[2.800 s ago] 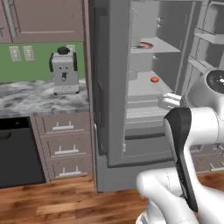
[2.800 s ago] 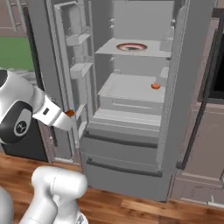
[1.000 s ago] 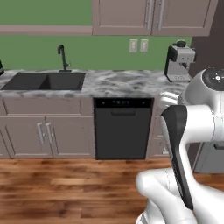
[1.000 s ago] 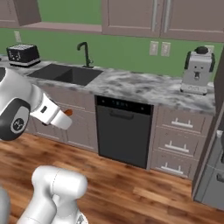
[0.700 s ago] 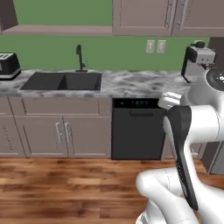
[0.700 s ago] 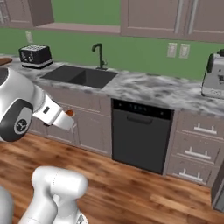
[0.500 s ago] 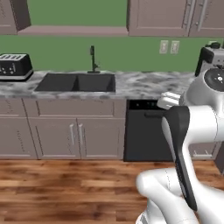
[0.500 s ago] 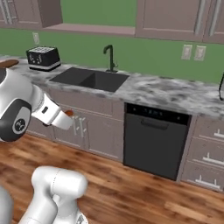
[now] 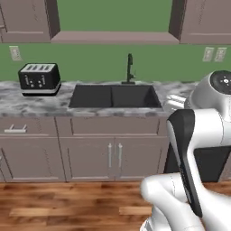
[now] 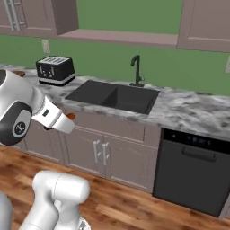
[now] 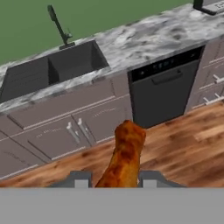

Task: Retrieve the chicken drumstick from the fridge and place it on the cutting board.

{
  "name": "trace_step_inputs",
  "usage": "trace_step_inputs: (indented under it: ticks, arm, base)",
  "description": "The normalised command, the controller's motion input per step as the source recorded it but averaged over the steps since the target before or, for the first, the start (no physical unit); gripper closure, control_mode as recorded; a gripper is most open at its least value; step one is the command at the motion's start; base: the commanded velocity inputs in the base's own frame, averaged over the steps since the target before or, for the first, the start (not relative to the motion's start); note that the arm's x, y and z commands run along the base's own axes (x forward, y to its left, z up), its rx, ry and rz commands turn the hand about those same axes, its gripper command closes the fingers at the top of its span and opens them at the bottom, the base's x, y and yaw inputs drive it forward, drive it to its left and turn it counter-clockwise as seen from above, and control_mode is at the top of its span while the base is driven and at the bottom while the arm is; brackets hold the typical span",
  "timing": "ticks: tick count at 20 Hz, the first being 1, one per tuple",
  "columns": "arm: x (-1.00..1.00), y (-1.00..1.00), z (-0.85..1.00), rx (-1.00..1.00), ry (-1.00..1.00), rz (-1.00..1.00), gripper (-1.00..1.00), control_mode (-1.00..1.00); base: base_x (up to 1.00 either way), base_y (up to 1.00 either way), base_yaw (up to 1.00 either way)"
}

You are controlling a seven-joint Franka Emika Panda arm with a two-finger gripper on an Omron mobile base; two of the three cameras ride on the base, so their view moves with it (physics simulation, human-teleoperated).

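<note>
The base has driven on along the kitchen since a moment ago, so the fridge has slid out of sight and the counter (image 10: 188, 110) now fills the view, with the dark sink (image 9: 113, 95) and its tap (image 10: 136, 69) square ahead, the dishwasher (image 10: 193, 168) off to the right and the toaster (image 9: 39, 77) at the left end. A sliver of the cutting board (image 10: 18, 72) peeks out beside the toaster. The gripper (image 11: 113, 178) is clamped on the drumstick (image 11: 124, 155), which sticks up between its fingers, carried over the wood floor in front of the cabinets.
</note>
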Motion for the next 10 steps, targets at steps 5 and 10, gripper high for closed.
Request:
trace_step_inputs:
  ticks: [5,10]
  arm:
    - [0.0,0.0,0.0,0.0,0.0,0.0,1.0,1.0]
    - [0.0,0.0,0.0,0.0,0.0,0.0,1.0,1.0]
  base:
    - [0.95,1.0,-0.08]
    - [0.78,1.0,-0.05]
